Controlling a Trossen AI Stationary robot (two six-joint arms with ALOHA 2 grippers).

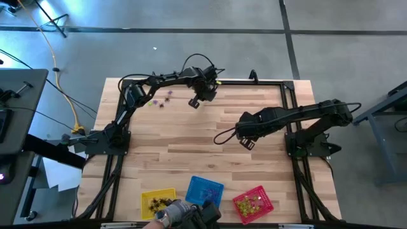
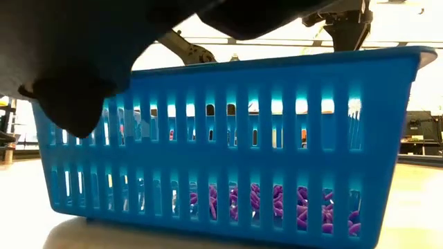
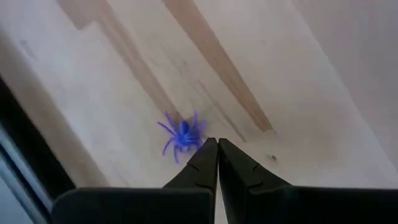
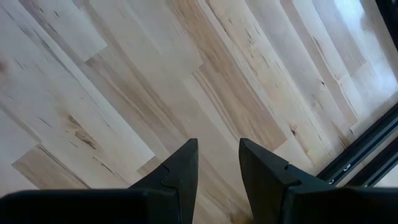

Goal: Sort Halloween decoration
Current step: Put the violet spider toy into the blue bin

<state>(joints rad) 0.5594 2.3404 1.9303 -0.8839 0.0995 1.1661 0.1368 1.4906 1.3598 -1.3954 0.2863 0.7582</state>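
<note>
My left gripper [image 3: 216, 142] [image 1: 196, 102] is shut, out near the table's far edge. A tiny purple spider trinket [image 3: 182, 134] sits right at its fingertips. Two or three more purple trinkets [image 1: 160, 99] lie on the wood to the left of it. My right gripper [image 4: 217, 146] [image 1: 247, 143] hangs open over bare wood right of the table's middle. In the low view, purple trinkets [image 2: 277, 204] lie on the bottom of the blue basket [image 2: 228, 138]. My left gripper pinches the purple trinket by a leg on one side [image 3: 200, 141], only at the free ends of the two fingers. The body and the other legs stick out beside the tips. Whether it is lifted clear of the wood, I cannot tell.
Three mesh baskets stand along the near edge: yellow [image 1: 158, 200] with dark trinkets, blue [image 1: 205, 189], red [image 1: 253, 202] with yellow-green ones. A person's sleeve and hand [image 1: 184, 213] reach in at the near edge beside the blue basket. A black frame rail [image 1: 254, 81] runs along the far edge.
</note>
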